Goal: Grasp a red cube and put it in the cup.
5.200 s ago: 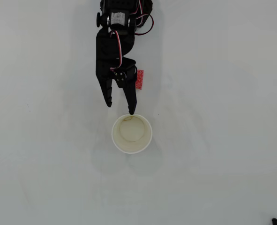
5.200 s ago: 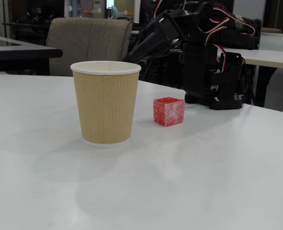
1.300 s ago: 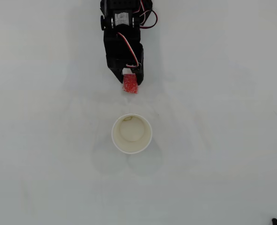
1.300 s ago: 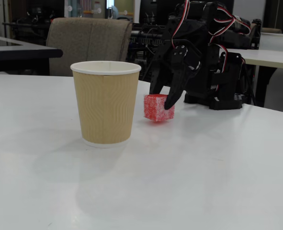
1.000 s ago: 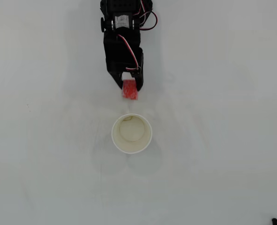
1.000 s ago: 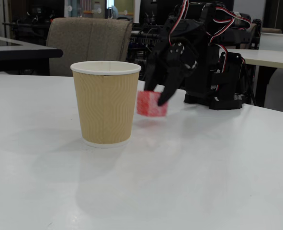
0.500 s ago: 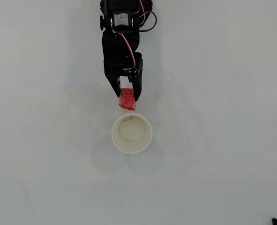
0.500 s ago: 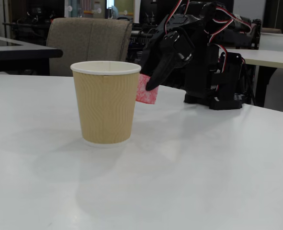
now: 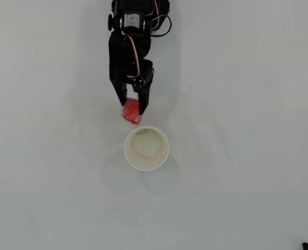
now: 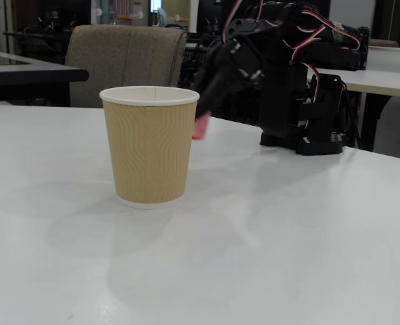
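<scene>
The red cube (image 9: 130, 111) is small, red-pink and speckled. It sits between the black fingers of my gripper (image 9: 132, 108), which is shut on it. In the overhead view the cube is just above the rim of the cup (image 9: 146, 149), outside its mouth. The cup has a white rolled rim, a pale inside and nothing in it. In the fixed view the cup (image 10: 149, 146) shows tan ribbed sides and stands in front. Only a sliver of the red cube (image 10: 201, 126) shows past the cup's right edge, held clear of the table below rim height. My gripper (image 10: 210, 101) reaches in from the right.
The white table (image 9: 237, 177) stretches all round the cup. The arm's black base (image 10: 308, 88) with red and white wires stands at the back right in the fixed view. A chair (image 10: 125, 54) and other tables lie behind. A small dark object (image 9: 305, 245) lies at the overhead view's bottom right corner.
</scene>
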Available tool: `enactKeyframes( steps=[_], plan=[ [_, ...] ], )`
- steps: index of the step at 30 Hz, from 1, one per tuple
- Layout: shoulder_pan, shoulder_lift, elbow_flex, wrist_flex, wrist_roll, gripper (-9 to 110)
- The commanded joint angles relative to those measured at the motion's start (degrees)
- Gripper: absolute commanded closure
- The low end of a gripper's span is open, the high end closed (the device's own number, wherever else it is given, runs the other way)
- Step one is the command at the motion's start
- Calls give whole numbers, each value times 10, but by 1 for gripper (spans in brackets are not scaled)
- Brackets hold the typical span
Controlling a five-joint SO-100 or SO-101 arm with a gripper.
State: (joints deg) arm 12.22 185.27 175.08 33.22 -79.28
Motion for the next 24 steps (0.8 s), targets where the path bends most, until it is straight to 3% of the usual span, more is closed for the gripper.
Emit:
enactKeyframes(
  steps=[1, 9, 24],
  plan=[
    [12, 9, -14, -25, 14, 97],
    [19, 9, -12, -21, 12, 98],
    [126, 8, -9, -12, 4, 98]
  ],
)
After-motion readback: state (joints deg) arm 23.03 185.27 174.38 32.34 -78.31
